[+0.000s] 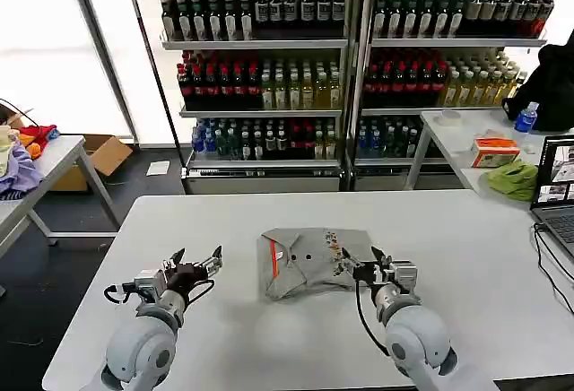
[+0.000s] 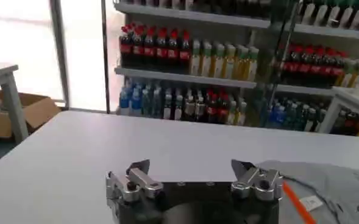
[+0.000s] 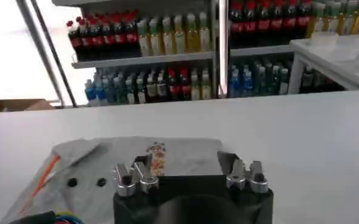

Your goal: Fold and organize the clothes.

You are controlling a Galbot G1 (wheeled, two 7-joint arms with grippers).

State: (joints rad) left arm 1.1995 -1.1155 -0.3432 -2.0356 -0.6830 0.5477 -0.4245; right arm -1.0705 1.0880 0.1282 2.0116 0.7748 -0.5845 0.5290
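A folded light grey cotton T-shirt with a red-orange neck stripe (image 1: pixel 305 261) is lying mid-way across the white table (image 1: pixel 484 256). The left gripper (image 1: pixel 194 264) is hovering spread wide left of it. The right gripper (image 1: pixel 365 264) is sitting released at its right edge. Drink shelves (image 1: pixel 260 59) are standing beyond.

Light grey T-shirt (image 1: pixel 309 261), folded into a compact, roughly rectangular bundle, flat on the white table (image 1: pixel 269 337) near its middle. Red-orange neck stripe running along one edge, the edge toward the robot's left. Two small dark dots on the top layer close to that stripe. Small multicoloured chest print at the far edge, toward the robot's right. Surface lightly rumpled, near corner a little uneven. Right edge touched by the right tool (image 1: pixel 366 270).
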